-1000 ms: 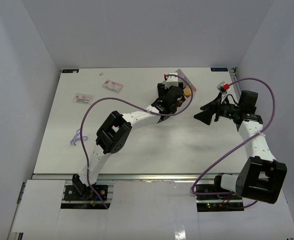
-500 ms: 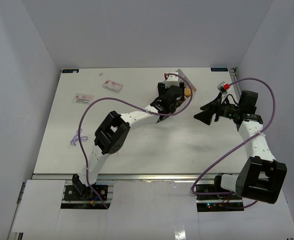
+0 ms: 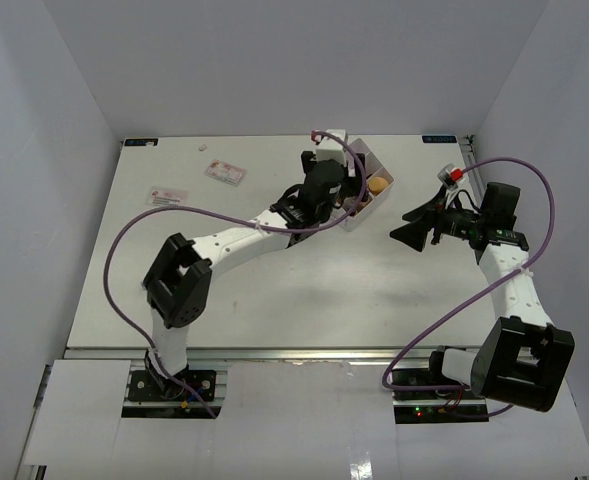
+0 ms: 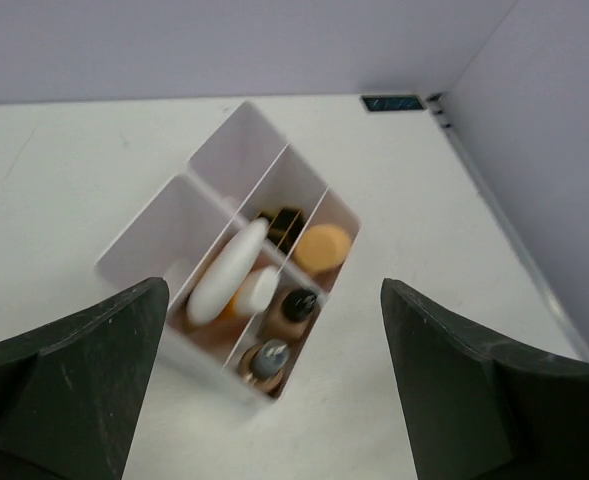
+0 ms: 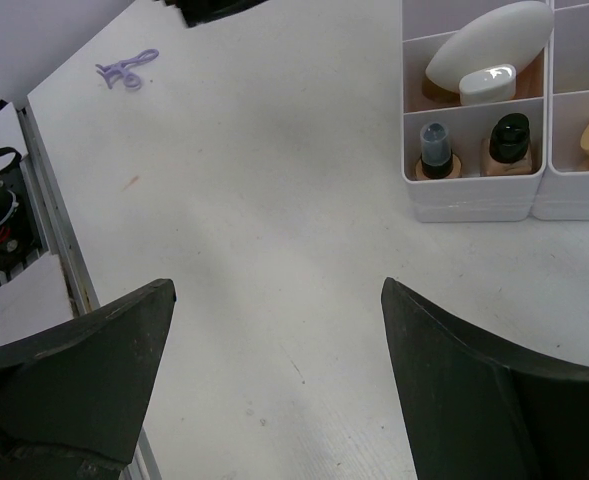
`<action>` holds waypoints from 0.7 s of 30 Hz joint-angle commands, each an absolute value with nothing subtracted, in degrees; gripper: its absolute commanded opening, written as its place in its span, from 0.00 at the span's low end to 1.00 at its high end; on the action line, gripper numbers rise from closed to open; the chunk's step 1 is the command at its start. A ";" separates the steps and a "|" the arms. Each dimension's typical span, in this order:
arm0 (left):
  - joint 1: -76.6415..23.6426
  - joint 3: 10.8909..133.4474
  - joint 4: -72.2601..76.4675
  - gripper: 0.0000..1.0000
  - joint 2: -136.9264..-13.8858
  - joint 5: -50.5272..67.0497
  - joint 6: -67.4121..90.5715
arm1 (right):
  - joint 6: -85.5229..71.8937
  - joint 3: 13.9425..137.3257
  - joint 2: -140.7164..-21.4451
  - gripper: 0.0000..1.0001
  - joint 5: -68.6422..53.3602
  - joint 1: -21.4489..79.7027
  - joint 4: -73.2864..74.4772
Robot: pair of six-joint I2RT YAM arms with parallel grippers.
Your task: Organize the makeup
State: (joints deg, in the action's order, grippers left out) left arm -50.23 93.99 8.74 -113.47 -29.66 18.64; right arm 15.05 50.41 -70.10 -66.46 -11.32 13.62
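Left gripper (image 4: 272,292): jaws spread wide, gripping nothing, above the white box (image 4: 236,152).
Makeup: all in the box, seen between the left fingers (image 4: 74,390), untouched.
Right gripper (image 5: 277,290): jaws wide apart, empty; box to its left, slightly farther, well apart.
White sponge (image 4: 226,272): lay slanted over the orange tube (image 4: 254,292).
Tan sponge (image 4: 322,248): in the compartment next to the lipstick tube (image 4: 286,222).
Beige bottle (image 4: 294,305): upright beside a grey-capped bottle (image 4: 266,358), same compartment.
Writing: none readable on the makeup; the print on the cards (image 3: 227,171), far left on the table (image 3: 274,290), was too small.
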 commanded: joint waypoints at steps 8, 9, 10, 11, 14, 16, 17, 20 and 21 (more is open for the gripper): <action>-23.94 55.61 -19.41 0.98 -71.90 -2.67 40.14 | 15.21 49.57 -67.12 0.90 -67.22 -11.78 13.47; -20.93 53.32 -21.73 0.98 -67.95 -2.57 39.98 | 15.26 49.63 -67.00 0.90 -66.93 -11.78 13.63; -19.03 51.58 -23.86 0.98 -65.36 -3.06 39.74 | 15.41 49.78 -66.86 0.90 -66.58 -11.78 13.88; -16.53 49.73 -27.03 0.98 -63.28 -3.69 39.74 | 15.52 49.83 -66.75 0.90 -66.15 -11.78 14.12; -10.30 46.29 -33.75 0.98 -58.08 -5.08 40.14 | 15.56 49.98 -66.68 0.90 -65.42 -11.78 14.51; -5.85 44.36 -36.14 0.98 -57.36 -4.44 40.82 | 15.60 50.05 -66.75 0.90 -65.39 -11.78 14.72; -3.65 43.46 -36.91 0.98 -57.25 -3.75 41.25 | 15.63 50.09 -66.79 0.90 -65.46 -11.78 14.82; 4.62 42.05 -38.66 0.98 -61.25 -1.51 45.00 | 16.26 50.10 -67.13 0.90 -65.85 -11.78 15.26; 6.94 42.01 -39.18 0.97 -62.78 -0.51 47.13 | 16.57 50.15 -67.26 0.90 -65.92 -11.78 15.57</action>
